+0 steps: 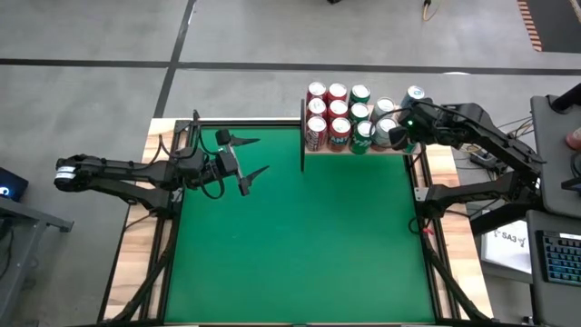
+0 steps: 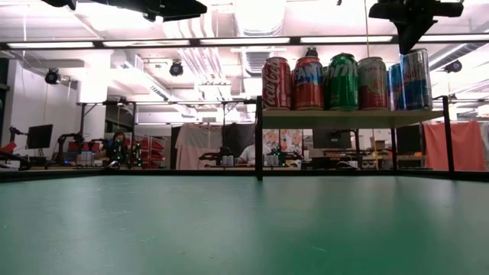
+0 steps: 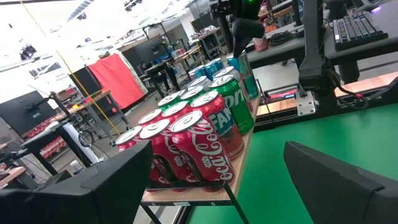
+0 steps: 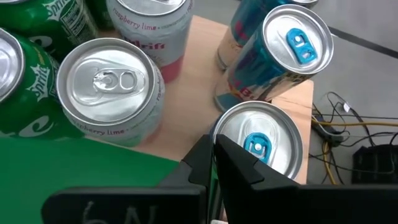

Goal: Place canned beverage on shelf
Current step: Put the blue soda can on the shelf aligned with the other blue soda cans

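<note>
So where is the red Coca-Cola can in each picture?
High view: red Coca-Cola can, front-left corner of the small light-wood shelf.
Low view: leftmost can in the row.
Left wrist view: nearest can.
Right wrist view: not in it.
Shared landmark: the green Sprite can.

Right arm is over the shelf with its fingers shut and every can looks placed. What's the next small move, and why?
Probably lift the right gripper straight up and pull it back from the shelf. Its fingers are shut and empty above the blue-tab can, which stands on the board. Rising first should avoid knocking the neighbouring cans. The left gripper waits open over the table.
</note>
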{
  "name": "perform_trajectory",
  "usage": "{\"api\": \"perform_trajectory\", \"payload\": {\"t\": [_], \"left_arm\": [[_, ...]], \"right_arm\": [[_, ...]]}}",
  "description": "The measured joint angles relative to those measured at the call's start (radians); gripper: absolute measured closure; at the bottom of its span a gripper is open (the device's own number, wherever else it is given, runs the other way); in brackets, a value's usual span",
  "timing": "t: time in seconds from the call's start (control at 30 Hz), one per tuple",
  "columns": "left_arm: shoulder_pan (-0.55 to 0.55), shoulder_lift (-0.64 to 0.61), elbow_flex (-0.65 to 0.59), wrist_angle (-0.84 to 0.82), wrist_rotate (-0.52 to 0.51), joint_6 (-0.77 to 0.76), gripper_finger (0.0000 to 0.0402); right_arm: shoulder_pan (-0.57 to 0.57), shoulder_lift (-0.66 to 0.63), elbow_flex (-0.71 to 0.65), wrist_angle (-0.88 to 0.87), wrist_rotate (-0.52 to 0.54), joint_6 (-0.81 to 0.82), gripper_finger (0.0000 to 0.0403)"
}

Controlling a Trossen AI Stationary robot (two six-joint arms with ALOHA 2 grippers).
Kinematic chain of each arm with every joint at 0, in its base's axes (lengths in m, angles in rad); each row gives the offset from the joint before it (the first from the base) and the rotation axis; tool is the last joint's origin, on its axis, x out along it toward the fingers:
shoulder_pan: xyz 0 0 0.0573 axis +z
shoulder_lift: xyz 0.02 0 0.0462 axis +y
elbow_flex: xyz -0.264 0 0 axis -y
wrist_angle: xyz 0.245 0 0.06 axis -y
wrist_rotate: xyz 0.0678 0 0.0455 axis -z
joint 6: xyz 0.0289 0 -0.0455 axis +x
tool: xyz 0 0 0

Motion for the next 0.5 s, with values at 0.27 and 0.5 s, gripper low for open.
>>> {"api": "perform_trajectory", "payload": {"t": [0.27,0.5], "left_arm": [[0.0,0.0,0.0,0.0,0.0,0.002,0.0054],[0.001,0.0,0.0,0.0,-0.001,0.003,0.0054]], "right_arm": [[0.0,-0.019,0.0,-0.003,-0.031,-0.017,0.039],[0.0,-0.029,-0.002,-0.01,0.013,-0.017,0.0391]]}}
